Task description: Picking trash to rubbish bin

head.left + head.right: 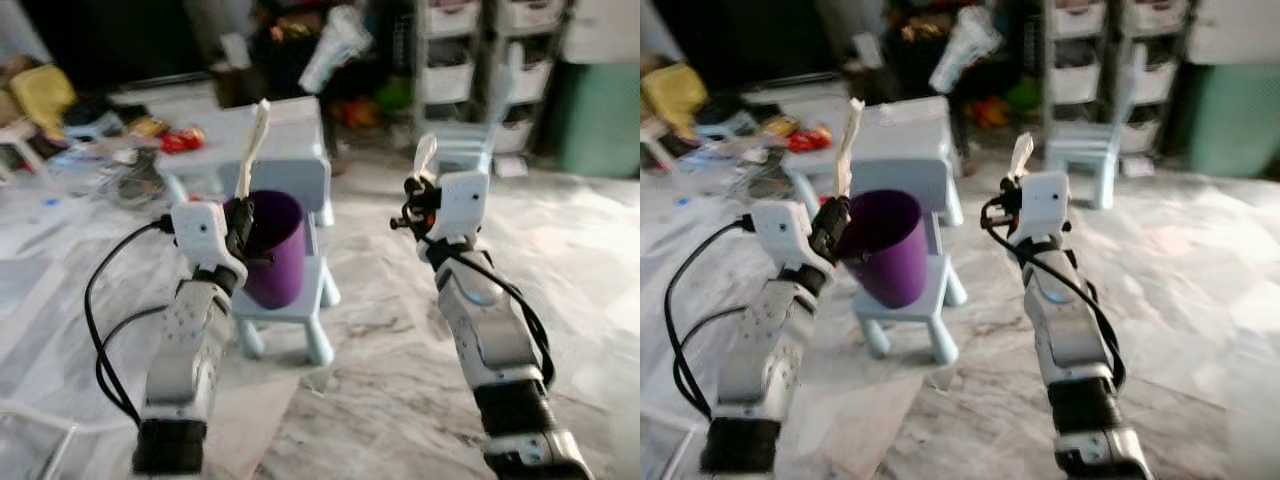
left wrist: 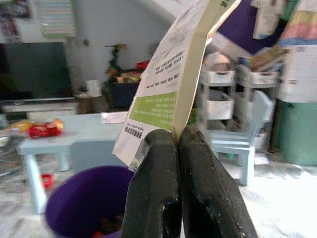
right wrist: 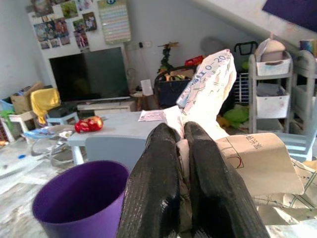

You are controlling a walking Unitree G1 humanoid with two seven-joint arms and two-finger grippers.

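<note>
Left gripper (image 1: pixel 240 222) raised at the near rim of the round purple plastic bin (image 1: pixel 268 245), fingers pressed together on the lower edge of a flattened printed card carton (image 2: pixel 173 82), which stands upright above the rim. Bin sits on the seat of a small pale-blue plastic chair (image 1: pixel 300 290), filling most of it to the front edge.

Right gripper (image 1: pixel 418 205) held up well to the right of the bin, off the chair, clamped on a crumpled white printed paper wrapper (image 3: pixel 210 87).

Judgement: both pieces light. Carton thin, fairly stiff, best held by an edge as now. Wrapper soft, yields under pinch, may slip.

Bin contents dim in left wrist view; something reddish at bottom, unidentifiable. Head views blurred; carton print unreadable.
</note>
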